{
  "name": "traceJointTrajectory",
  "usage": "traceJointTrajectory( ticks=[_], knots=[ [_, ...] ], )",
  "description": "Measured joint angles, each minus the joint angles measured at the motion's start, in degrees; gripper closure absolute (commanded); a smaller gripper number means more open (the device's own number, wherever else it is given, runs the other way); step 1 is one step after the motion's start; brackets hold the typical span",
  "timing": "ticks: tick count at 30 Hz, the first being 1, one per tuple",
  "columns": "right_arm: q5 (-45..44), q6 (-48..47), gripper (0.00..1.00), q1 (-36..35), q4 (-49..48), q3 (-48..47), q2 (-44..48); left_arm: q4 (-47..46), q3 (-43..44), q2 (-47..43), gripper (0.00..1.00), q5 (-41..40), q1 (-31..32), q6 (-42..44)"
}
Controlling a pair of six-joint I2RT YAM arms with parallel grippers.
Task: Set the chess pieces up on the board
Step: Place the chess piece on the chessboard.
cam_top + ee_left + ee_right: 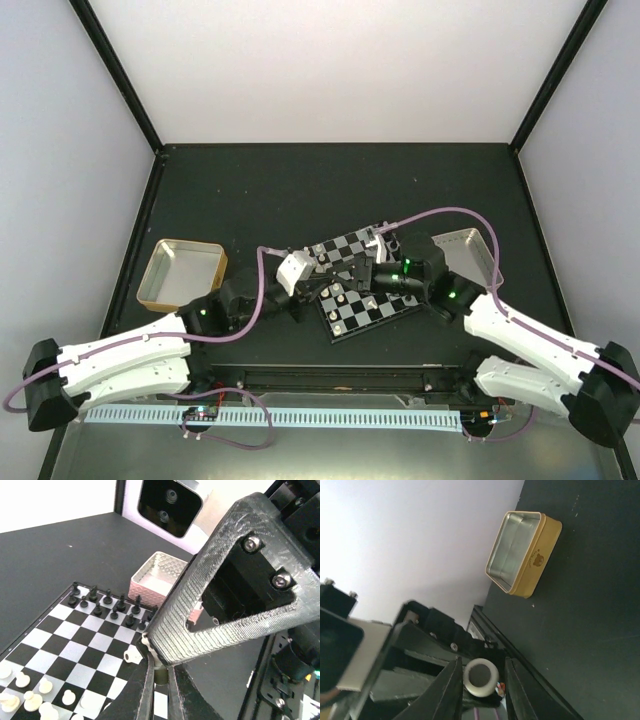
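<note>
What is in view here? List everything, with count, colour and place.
chessboard: one, black and pale chequered, table centre
black chess pieces: about twelve showing, two rows at one board edge
cream-white chess pieces: at least seven, opposite board edge
single cream-white piece: one, between the right gripper's fingers
ribbed tray: one, pinkish-white, just off the board by the black rows
gold tin: one, open, empty, table's left
table: one, black
left gripper: over the board edge, grip unclear
right gripper: over the board, shut on the single cream-white piece
</note>
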State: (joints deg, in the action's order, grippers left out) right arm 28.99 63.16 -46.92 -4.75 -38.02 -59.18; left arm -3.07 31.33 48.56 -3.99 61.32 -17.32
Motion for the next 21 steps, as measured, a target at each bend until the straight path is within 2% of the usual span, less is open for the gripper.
traceJointTrajectory(
  ticks=[9, 11, 14, 15, 17, 21],
  knots=[
    [2.9, -9.3, 0.94, -0.1, 8.7, -1.4, 3.8, 5.9, 2.6, -1.0, 0.98, 6.8, 0.0, 4.7],
    [3.1, -9.9, 0.95, -0.2, 9.2, -1.4, 3.8, 6.3, 2.6, -1.0, 0.88, 7.3, 0.0, 4.9],
    [3.0, -9.0, 0.96, -0.3, 8.0, -0.9, 4.3, 6.2, 2.8, -1.0, 0.62, 7.8, -0.1, 4.7],
    [2.9, -7.9, 0.96, -0.3, 6.1, 0.1, 4.8, 6.2, 2.9, -1.2, 0.59, 7.9, -0.1, 4.5],
    [2.6, -5.4, 0.96, -0.3, 2.1, 2.1, 5.7, 5.7, 2.9, -1.8, 0.54, 8.3, -0.1, 3.3],
    [2.4, 0.2, 0.96, -0.3, -5.4, 5.5, 6.8, 1.0, 2.4, -3.3, 0.57, 8.8, -0.1, -0.2]
  ],
)
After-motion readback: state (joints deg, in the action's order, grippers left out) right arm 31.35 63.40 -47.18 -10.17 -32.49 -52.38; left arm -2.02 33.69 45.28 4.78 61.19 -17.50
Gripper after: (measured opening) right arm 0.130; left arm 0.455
